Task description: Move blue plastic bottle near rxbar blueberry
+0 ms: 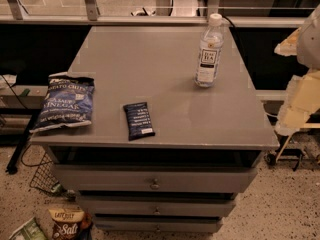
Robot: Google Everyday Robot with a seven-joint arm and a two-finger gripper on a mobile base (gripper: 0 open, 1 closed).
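Bottle of clear plastic (pixel 209 51), white-capped, stands upright at the grey table's (pixel 150 59) far right; flat navy bar wrapper (pixel 138 120) lies front-centre, well apart. Pale gripper (pixel 299 101) hangs beside the right edge; it is wide open and empty.

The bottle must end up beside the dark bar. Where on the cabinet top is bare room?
Widest bare patch on the cabinet top: right of the bar, running to the front right corner, below the bottle. The rear left, behind the chip bag, is also bare. Tightest: the strip between bag and bar. The gripper sits off the right edge.
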